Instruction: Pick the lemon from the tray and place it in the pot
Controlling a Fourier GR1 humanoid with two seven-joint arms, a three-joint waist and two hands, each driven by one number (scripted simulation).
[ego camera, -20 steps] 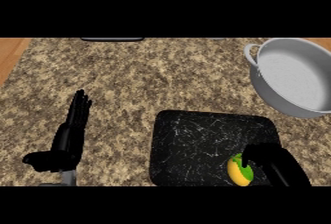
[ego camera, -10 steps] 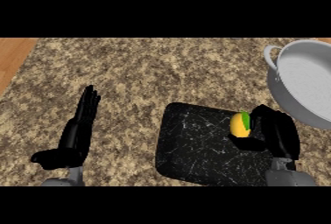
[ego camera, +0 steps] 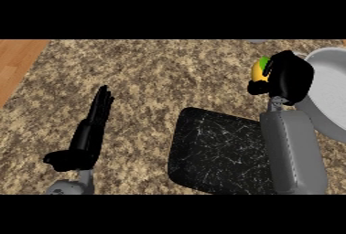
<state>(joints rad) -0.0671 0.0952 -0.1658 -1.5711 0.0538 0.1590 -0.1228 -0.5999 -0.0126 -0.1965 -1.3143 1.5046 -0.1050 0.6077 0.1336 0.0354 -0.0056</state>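
Granite table: right hand [ego camera: 292,78] curled round lemon [ego camera: 259,70], clear of tray [ego camera: 216,155]; pot [ego camera: 328,93] just right of it. Left hand [ego camera: 91,125] flat, resting.

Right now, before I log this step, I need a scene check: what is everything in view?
lemon: one, yellow and green, held beside the pot's rim
tray: one, black, lower centre of the counter
pot: one, grey, right edge, partly cut off
counter: one, speckled brown
wooden strip: one, orange-brown, upper left
left hand: one, black, fingers straight, resting at left
right hand: one, black, fingers curled round the lemon
forearms: two, grey, from the lower edge
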